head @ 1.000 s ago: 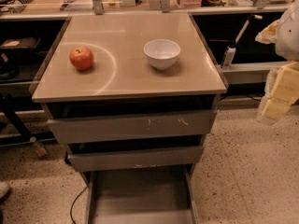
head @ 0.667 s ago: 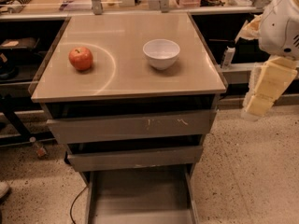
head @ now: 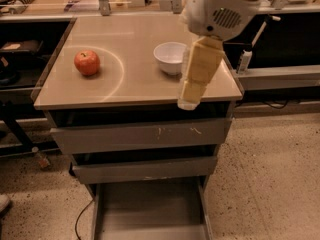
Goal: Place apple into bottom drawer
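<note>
While the apple sits near the worktop's left edge, the gripper hangs at the front-right corner, open or closed I cannot tell.

Blurred gripper over table edge; bottom drawer cropped

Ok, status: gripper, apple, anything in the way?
Gripper at tabletop's front right edge. Small round red apple on tabletop left, untouched. Bottom grey metal drawer open. White round bowl beside gripper.
</note>
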Controlling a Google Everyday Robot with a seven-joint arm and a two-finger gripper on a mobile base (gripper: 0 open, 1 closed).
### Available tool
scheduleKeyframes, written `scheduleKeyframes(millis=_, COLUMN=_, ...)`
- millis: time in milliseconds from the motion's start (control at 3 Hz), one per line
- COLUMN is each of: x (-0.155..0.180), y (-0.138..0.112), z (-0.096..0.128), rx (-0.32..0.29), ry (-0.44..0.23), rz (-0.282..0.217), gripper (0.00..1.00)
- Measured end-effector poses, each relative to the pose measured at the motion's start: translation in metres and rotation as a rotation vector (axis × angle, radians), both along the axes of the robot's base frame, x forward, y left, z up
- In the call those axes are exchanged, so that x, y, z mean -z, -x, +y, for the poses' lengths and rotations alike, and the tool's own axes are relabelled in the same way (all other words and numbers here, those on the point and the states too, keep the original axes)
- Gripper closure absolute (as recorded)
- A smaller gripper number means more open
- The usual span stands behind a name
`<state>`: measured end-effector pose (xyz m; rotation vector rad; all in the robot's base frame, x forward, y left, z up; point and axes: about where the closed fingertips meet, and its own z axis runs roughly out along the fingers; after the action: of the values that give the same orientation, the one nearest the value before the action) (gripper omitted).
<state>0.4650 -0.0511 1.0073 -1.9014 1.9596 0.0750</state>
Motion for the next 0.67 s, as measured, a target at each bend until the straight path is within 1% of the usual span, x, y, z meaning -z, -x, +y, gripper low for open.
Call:
scheduleKeyframes(millis=333, x=-0.0029, y=-0.0001, z=0.0061, rx=-0.009, ry=-0.005, rz=-0.011, gripper=0.0)
scheduleKeyframes(millis=667, x=-0.001, y=-0.0014, z=0.0074, rx=0.003, ry=-0.021, rz=-0.026, gripper=0.0)
